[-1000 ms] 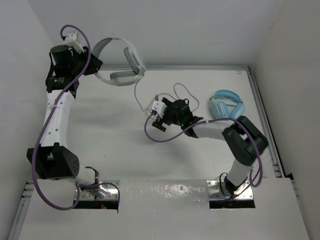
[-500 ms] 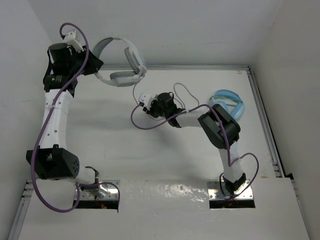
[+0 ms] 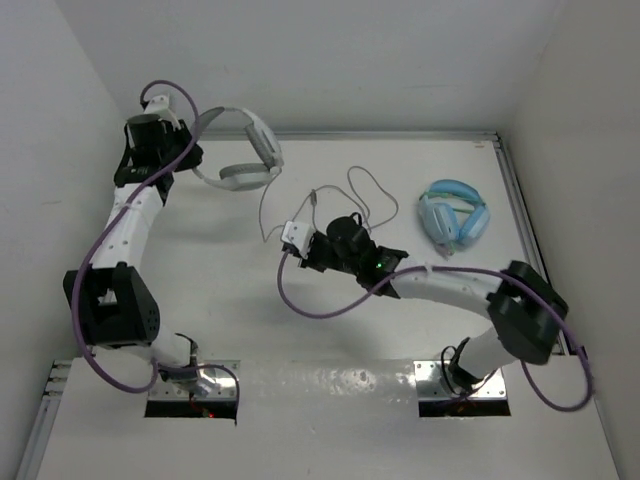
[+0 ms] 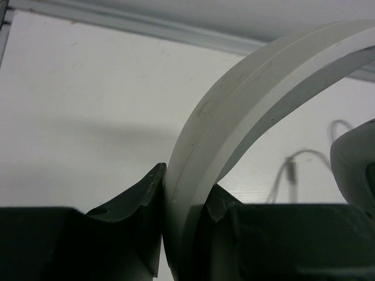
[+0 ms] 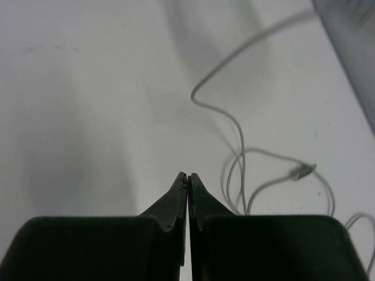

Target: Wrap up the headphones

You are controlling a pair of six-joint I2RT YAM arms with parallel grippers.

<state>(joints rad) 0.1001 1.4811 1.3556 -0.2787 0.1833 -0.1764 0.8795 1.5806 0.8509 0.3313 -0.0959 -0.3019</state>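
From the top camera we look down from high behind the arm bases (image 3: 195, 378), far enough back to take in the whole table (image 3: 200, 270). From the left wrist we look along the left tool (image 4: 183, 190), very close, past the headband (image 4: 234, 99) pinched in it, toward the far rail (image 4: 146, 26). From the right wrist we look left and down past the right tool (image 5: 187, 178), low over the table. All three views share the cable (image 5: 234, 132). The top view also takes in what both wrist views show.
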